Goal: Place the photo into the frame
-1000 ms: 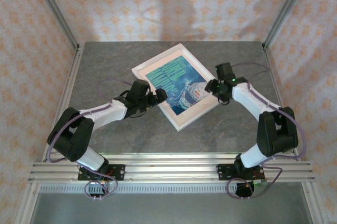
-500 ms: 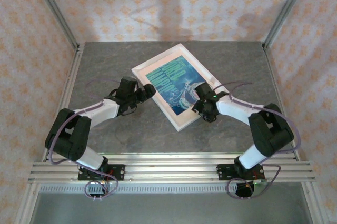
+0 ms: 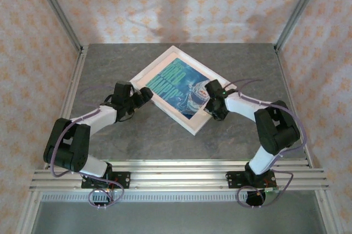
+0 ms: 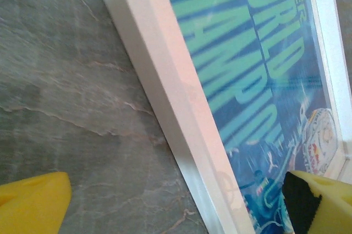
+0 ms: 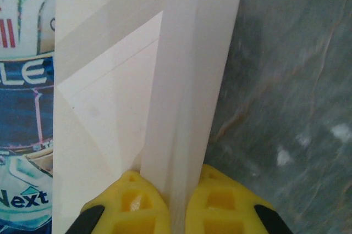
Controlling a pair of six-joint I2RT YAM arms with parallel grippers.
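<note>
My left gripper (image 3: pixel 144 95) is at the left side of the frame (image 3: pixel 171 115), and its jaws stand wide apart with nothing between them. In the left wrist view, one yellow finger (image 4: pixel 33 204) is above the grey table (image 4: pixel 66 80). The other finger (image 4: pixel 319 201) is above the photo (image 4: pixel 258 80), so the left gripper (image 4: pixel 176 190) straddles the white moulding of the frame (image 4: pixel 165 113). I cannot tell if any finger touches the frame there.

The frame lies in the middle of the table (image 3: pixel 110 63), turned diagonally, with one corner toward the back wall. The photo (image 3: pixel 179 88) is inside the frame, face up, and its green letters and the helmeted figure are visible. A pale border runs between the print and the moulding.

My right gripper (image 3: pixel 209 106) is at the right near edge of the frame. In the right wrist view its two yellow fingers (image 5: pixel 132 201) are closed on the raised moulding of the frame (image 5: pixel 187 80), one on each side, so the right gripper (image 5: pixel 176 190) is clamping the frame. The photo (image 5: pixel 27 107) shows on the left of this view and the table (image 5: pixel 286 80) on the right.
</note>
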